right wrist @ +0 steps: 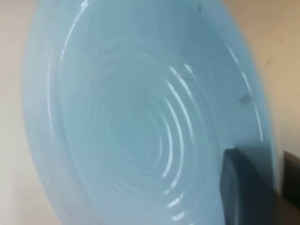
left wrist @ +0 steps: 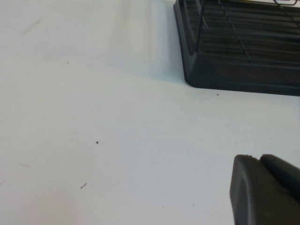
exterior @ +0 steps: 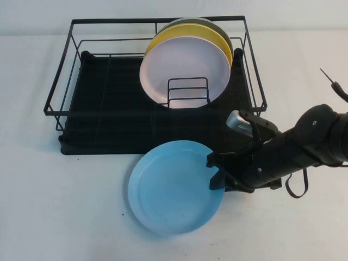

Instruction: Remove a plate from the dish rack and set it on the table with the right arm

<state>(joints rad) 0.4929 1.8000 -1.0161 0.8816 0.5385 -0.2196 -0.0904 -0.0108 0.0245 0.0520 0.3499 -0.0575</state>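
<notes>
The right gripper (exterior: 216, 173) is clamped on the plate's (exterior: 174, 187) rim (table (exterior: 65, 217) beneath). The left gripper is closed and empty.

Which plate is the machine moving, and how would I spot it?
Find the black wire dish rack at the back of the white table. Just in front of it lies a round sky-blue plate, its right rim gripped by the right gripper; the left gripper rests over bare table. Unlike the lilac plate and yellow plate standing in the rack, it is outside.
</notes>
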